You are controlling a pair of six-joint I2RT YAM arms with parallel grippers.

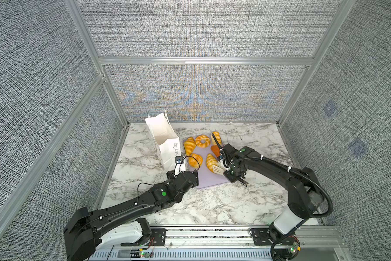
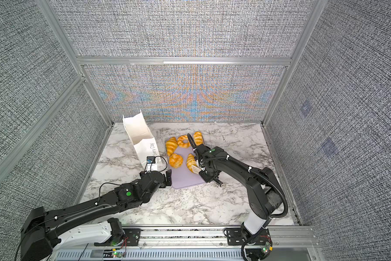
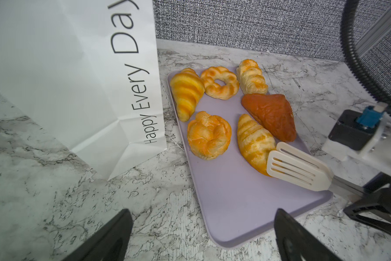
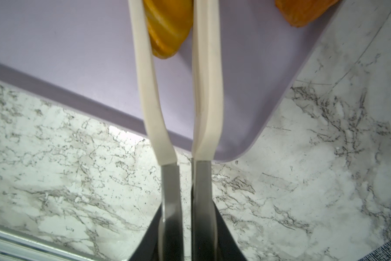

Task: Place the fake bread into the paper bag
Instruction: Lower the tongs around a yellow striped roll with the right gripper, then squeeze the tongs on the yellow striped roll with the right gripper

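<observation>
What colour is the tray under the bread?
The tray is pale lavender, clearest in the left wrist view.

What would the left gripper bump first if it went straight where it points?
Probably the swirl bun. The open left gripper points across the rim of the lavender tray toward it, the paper bag just beside that line. Height is unclear, so the rim might come first.

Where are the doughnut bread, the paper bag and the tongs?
doughnut bread point(image 3: 221, 94): left wrist view, on its crust beside the hole.
paper bag point(image 3: 77, 79): left wrist view, on its plain white side.
tongs point(image 3: 319, 178): left wrist view, on the slotted white blade.
</observation>
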